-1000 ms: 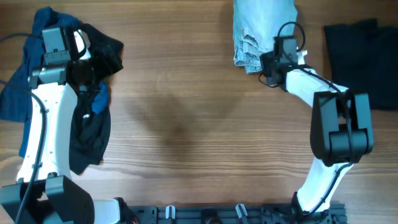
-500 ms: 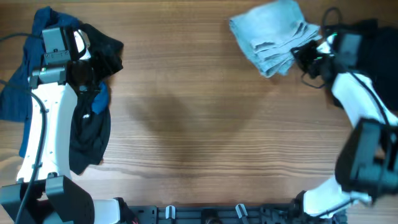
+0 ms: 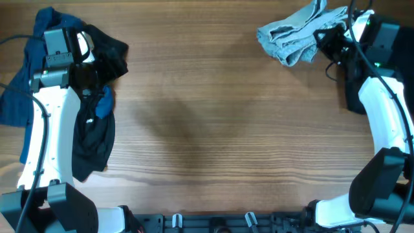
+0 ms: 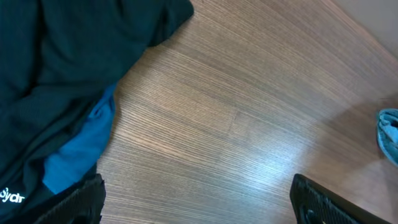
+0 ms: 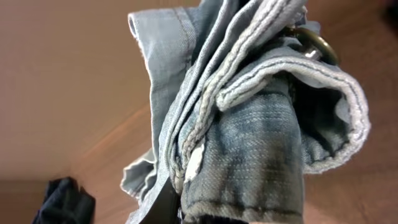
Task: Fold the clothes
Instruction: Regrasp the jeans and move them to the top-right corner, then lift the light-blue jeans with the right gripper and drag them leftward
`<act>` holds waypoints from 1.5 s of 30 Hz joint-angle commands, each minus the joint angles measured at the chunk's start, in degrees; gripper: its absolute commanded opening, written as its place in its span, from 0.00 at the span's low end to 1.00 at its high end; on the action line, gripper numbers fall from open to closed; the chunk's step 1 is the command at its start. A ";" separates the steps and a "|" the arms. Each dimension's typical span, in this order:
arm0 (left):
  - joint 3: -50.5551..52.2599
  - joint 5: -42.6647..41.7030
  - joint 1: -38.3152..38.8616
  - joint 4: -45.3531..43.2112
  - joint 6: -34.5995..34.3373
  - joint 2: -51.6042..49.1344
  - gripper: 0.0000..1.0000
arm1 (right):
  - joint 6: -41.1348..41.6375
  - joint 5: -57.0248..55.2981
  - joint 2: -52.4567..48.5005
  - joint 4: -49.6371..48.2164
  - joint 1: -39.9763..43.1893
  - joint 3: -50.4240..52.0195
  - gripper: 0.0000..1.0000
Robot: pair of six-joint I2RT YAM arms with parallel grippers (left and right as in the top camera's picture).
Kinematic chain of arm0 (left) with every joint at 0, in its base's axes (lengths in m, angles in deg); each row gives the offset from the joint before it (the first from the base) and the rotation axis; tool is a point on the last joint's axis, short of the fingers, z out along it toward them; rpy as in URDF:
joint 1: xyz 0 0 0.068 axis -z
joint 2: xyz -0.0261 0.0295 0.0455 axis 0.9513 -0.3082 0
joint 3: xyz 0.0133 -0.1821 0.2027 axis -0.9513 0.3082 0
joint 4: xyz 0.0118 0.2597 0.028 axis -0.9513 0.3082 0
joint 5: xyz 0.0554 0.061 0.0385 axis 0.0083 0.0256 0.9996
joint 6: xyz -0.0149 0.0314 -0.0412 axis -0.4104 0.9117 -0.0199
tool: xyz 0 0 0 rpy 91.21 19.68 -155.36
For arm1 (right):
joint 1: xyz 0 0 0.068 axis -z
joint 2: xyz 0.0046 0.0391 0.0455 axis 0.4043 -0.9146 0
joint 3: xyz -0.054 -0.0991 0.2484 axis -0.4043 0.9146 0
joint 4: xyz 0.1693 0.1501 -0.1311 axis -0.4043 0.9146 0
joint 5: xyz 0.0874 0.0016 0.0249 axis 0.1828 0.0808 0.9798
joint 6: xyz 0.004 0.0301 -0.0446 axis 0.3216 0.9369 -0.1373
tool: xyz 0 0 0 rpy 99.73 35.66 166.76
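The pale-blue denim shorts [image 3: 291,35] hang bunched and folded at the back right, held above the table. My right gripper [image 3: 326,40] is shut on their right end; in the right wrist view the denim [image 5: 249,124] fills the middle of the frame and hides the fingers. A black garment [image 3: 97,123] and a royal-blue garment [image 3: 19,97] lie heaped at the left under my left arm. My left gripper [image 4: 199,202] is open and empty over bare wood, next to the black cloth [image 4: 62,56] and blue cloth [image 4: 81,152].
A dark folded garment [image 3: 352,65] lies at the far right, mostly hidden behind my right arm. The wooden table [image 3: 207,129] spreads between the arms. The arm bases stand at the front edge.
My right gripper has carried the denim shorts from the back centre toward the back right, swinging and lifting them. The left arm has not moved.
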 commanded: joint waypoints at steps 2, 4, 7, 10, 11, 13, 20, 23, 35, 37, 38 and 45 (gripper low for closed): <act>-0.70 -0.72 0.02 0.09 0.94 0.17 0.95 | -1.66 1.09 1.53 -2.25 0.44 -7.02 0.04; -0.70 -0.72 0.02 0.17 0.94 0.17 0.95 | -1.70 1.09 1.53 -2.32 1.27 -8.48 0.04; -0.70 -0.72 0.02 0.26 0.94 0.20 0.95 | -2.03 1.11 1.53 -2.32 3.06 -10.23 0.04; -0.70 -0.72 0.02 0.26 0.94 0.17 0.95 | -2.99 1.16 1.53 -2.54 4.98 -10.93 0.04; -0.70 -0.72 0.02 0.24 0.94 0.17 0.95 | -3.02 1.18 1.53 -2.49 5.55 -10.93 0.04; -0.70 -0.72 0.02 0.24 0.94 0.17 0.95 | -3.10 2.12 1.51 -2.21 6.36 -10.93 0.04; -0.70 -0.72 0.02 0.24 0.94 0.17 0.94 | -5.05 4.61 1.46 2.08 6.54 -10.93 0.04; -0.70 -0.72 0.02 0.22 0.94 0.20 0.94 | -6.21 7.32 1.53 3.41 6.03 -10.93 0.04; -0.70 -0.72 0.00 -0.70 0.94 0.17 0.95 | -4.44 17.25 4.48 5.16 -5.77 -22.10 0.04; -0.70 -0.70 0.00 -1.05 0.96 0.20 0.95 | -4.44 17.29 4.55 6.56 -8.94 -26.47 0.04; -0.70 -0.70 0.00 -1.16 0.96 0.17 0.95 | -4.46 17.31 4.55 7.21 -10.29 -28.61 0.04; -0.70 -0.70 0.00 -1.40 0.96 0.20 0.96 | -2.47 18.21 4.55 8.04 -18.45 -40.54 0.04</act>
